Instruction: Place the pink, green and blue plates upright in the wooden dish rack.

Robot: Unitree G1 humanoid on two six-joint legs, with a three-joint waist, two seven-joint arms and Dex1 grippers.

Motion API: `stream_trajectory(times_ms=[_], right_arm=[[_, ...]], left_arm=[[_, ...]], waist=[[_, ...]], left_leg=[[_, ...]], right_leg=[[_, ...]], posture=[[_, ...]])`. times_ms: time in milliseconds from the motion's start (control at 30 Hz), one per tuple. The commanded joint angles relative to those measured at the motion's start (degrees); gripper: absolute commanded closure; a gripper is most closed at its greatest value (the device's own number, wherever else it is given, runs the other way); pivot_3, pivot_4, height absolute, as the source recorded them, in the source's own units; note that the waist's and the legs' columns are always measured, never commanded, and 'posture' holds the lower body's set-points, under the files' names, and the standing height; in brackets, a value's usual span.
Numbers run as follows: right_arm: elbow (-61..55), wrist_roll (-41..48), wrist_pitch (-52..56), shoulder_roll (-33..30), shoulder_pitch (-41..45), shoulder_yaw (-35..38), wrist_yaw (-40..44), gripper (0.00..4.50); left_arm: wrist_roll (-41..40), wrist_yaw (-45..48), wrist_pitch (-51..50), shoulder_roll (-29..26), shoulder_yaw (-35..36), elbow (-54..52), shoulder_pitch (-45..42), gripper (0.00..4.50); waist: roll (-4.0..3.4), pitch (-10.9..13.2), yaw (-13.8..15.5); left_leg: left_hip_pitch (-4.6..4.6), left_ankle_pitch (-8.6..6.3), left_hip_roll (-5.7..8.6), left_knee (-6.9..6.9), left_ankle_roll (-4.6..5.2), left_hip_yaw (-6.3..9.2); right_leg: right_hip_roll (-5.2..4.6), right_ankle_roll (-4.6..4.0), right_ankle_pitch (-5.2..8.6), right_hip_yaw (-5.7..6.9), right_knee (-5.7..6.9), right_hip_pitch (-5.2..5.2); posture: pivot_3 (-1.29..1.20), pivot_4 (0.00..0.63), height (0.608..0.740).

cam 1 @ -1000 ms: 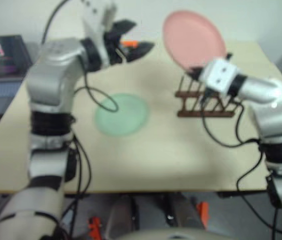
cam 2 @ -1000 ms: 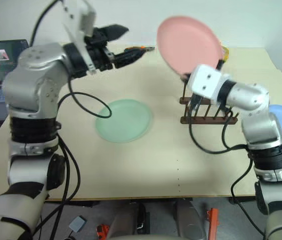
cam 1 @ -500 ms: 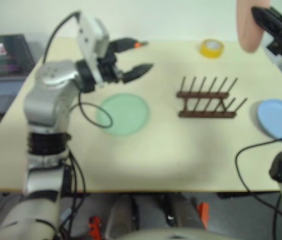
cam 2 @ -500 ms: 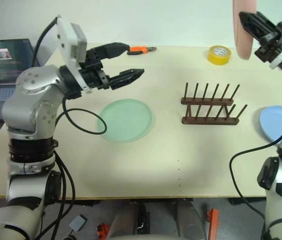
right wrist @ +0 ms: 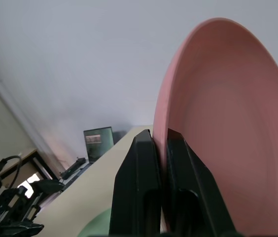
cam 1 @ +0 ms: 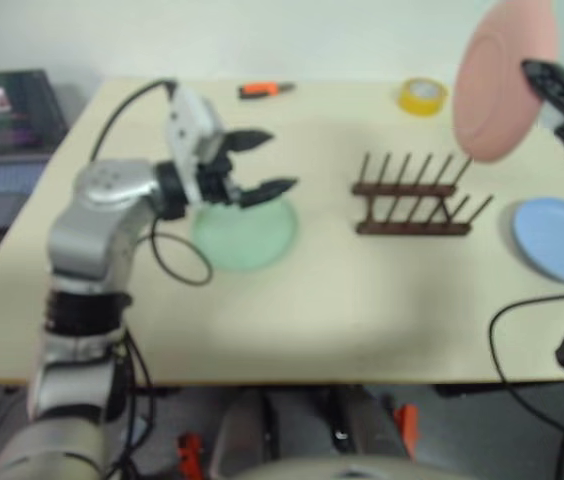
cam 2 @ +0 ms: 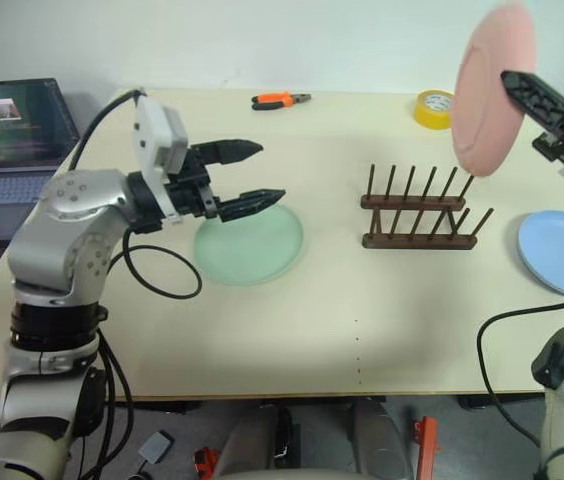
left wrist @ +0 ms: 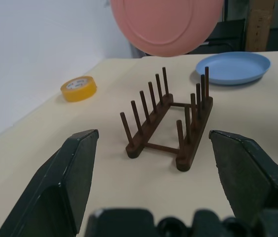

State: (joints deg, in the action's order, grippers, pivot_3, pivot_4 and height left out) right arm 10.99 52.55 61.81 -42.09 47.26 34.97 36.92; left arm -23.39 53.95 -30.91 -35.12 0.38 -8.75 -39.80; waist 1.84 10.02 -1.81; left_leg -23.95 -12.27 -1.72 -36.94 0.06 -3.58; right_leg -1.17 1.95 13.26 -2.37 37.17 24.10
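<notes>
The pink plate hangs in the air, almost on edge, above and behind the right end of the wooden dish rack. My right gripper is shut on its rim; the right wrist view shows both fingers pinching that rim. The rack stands bare on the table. The green plate lies flat left of the rack. My left gripper hovers open over the green plate's left part, pointing toward the rack. The blue plate lies flat at the table's right edge.
A yellow tape roll sits behind the rack, and orange-handled pliers lie near the far edge. A laptop stands off the table's left side. The beige table is bare in front.
My right arm swung right and up from over the rack, rolling the pink plate onto its edge. My left gripper, still open, sank a little but is still high above the table.
</notes>
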Motion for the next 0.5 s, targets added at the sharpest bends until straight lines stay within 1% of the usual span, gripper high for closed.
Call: stream_trajectory(times_ms=[33, 200, 500], right_arm=[[-3.17, 2.63, -1.14, -0.37, -0.58, 3.11, -2.11, 4.5], [-4.0, 3.79, -1.69, 0.03, -1.91, 3.93, -3.96, 4.5], [-3.51, 4.9, -2.43, -0.36, -4.26, 4.18, -4.6, 4.5]], left_arm=[[-1.57, 0.45, 0.37, -0.85, 1.12, -3.48, 1.44, 0.56], [-2.26, 0.3, 0.26, -0.63, 0.76, -5.24, 2.7, 0.56], [-2.72, 0.33, -0.47, -0.8, 0.52, -5.8, 2.81, 0.56]], waist=[[0.0, 0.0, -0.01], [0.0, 0.0, 0.03], [0.0, 0.0, 0.0]], left_leg=[[0.0, 0.0, -0.01, 0.01, 0.0, 0.01], [-0.02, 0.0, -0.01, -0.03, 0.0, 0.01], [0.0, 0.0, 0.0, -0.03, 0.0, 0.01]], right_leg=[[0.01, 0.0, 0.0, 0.01, 0.0, 0.0], [0.01, 0.01, 0.0, 0.01, 0.0, -0.01], [0.02, 0.06, 0.02, 0.01, -0.02, -0.02]], posture=[[0.0, 0.15, 0.74], [0.0, 0.15, 0.74], [0.0, 0.15, 0.74]])
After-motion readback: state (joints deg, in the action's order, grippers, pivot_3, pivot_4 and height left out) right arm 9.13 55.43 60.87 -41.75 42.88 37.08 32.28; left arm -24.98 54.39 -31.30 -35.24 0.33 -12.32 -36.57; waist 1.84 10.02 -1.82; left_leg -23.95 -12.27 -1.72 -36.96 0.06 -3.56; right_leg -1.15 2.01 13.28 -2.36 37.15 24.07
